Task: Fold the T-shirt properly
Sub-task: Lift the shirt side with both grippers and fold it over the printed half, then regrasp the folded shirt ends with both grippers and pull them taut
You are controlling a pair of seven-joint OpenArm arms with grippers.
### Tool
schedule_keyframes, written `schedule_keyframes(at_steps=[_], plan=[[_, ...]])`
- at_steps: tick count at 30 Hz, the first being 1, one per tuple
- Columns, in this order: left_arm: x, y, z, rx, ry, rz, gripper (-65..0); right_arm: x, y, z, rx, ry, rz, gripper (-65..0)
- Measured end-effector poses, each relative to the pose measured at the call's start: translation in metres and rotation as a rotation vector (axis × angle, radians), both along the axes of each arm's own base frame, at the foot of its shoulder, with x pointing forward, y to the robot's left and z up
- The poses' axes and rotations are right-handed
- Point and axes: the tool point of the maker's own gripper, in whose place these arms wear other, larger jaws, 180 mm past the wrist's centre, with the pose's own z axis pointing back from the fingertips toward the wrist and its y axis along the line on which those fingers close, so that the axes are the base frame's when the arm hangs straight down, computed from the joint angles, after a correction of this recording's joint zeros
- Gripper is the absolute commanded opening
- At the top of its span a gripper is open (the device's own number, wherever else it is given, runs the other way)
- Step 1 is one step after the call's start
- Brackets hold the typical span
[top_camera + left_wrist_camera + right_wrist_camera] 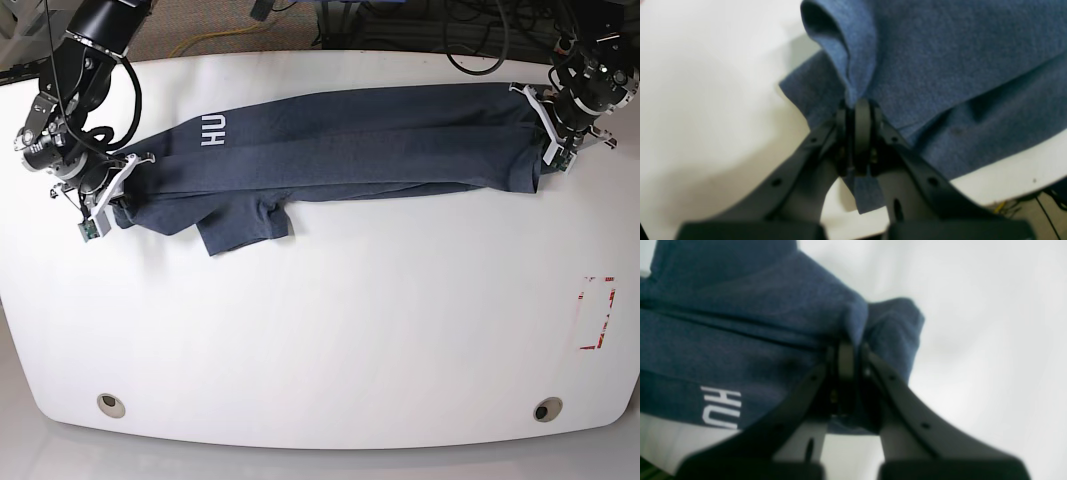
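The navy T-shirt (pixel 340 140) is stretched in a long band across the far half of the white table (pixel 330 340), with white lettering (pixel 212 130) near its left end and a sleeve (pixel 245 225) hanging toward me. My left gripper (pixel 858 106) is shut on a bunched fold of the T-shirt (pixel 940 66) at the band's right end (pixel 545 140). My right gripper (pixel 848 350) is shut on the T-shirt (pixel 740 323) at the band's left end (pixel 115 195), with the lettering (pixel 720 406) beside its fingers.
Cables and a yellow cord (pixel 215 40) lie on the floor beyond the table's far edge. A red dashed rectangle (pixel 597 313) is marked on the table at the right. Two round holes (pixel 111 404) (pixel 546 408) sit near the front edge.
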Motion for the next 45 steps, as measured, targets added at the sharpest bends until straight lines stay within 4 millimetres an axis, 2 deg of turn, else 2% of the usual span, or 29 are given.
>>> schedule_keyframes(at_steps=[2,4,7,8,9,12,15,18,20,23,25,27,30,33,34,37,43,45], plan=[[-0.004,0.001,-0.002,0.003,0.015,0.001,-54.2,-0.006,0.002,-0.007,0.008,0.019,-0.002,-65.0],[-0.010,0.003,-0.007,0.019,0.056,0.007,-38.3,-0.013,0.003,-0.016,0.025,0.048,-0.008,-62.9],[-0.018,0.009,-0.012,0.046,0.111,0.019,-19.2,-0.022,0.004,-0.034,0.059,0.097,-0.024,-51.2],[-0.019,0.009,-0.013,0.049,0.118,0.020,-14.3,-0.026,0.003,-0.040,0.068,0.119,-0.030,-45.5],[-0.019,0.009,-0.013,0.048,0.118,0.021,-12.8,-0.029,0.002,-0.046,0.071,0.140,-0.036,-42.0],[-0.019,0.009,-0.013,0.045,0.117,0.022,-13.2,-0.035,-0.001,-0.050,0.085,0.155,-0.055,-29.8],[-0.017,0.009,-0.009,0.052,0.106,0.020,-14.0,-0.039,-0.012,-0.041,0.083,0.124,-0.094,-24.7],[-0.012,0.008,0.011,0.017,0.039,0.032,-14.0,-0.041,-0.022,-0.024,0.063,0.092,-0.114,-24.1],[-0.009,0.018,0.028,-0.007,-0.013,0.073,-14.0,-0.041,-0.028,-0.011,0.049,0.072,-0.121,-24.1],[-0.014,0.039,0.036,-0.006,0.006,0.152,-14.0,-0.038,-0.028,0.006,0.059,0.028,-0.121,-24.1],[-0.015,0.044,0.040,-0.015,0.014,0.170,-14.2,-0.036,-0.022,0.011,0.084,0.006,-0.104,-24.1],[-0.006,0.041,0.044,-0.031,-0.003,0.160,-15.1,-0.031,-0.013,0.016,0.126,-0.020,-0.086,-24.1],[0.014,0.026,0.048,-0.050,-0.033,0.118,-18.2,-0.025,-0.005,0.017,0.145,-0.029,-0.070,-24.1],[0.022,0.007,0.038,-0.037,0.008,0.048,-21.9,-0.014,0.019,0.015,0.179,-0.034,-0.018,-24.1],[0.021,-0.002,0.031,-0.042,0.033,0.022,-22.8,-0.009,0.032,0.016,0.208,-0.049,0.007,-24.1],[0.015,-0.015,0.012,-0.006,0.105,-0.024,-24.4,-0.004,0.046,0.012,0.214,-0.044,0.028,-24.1],[0.008,-0.029,-0.017,0.039,0.195,-0.076,-24.4,0.007,0.032,-0.015,0.165,0.001,-0.045,-24.1],[0.003,-0.027,-0.031,0.046,0.231,-0.075,-24.4,0.006,0.028,-0.035,0.181,0.051,-0.079,-24.1]])
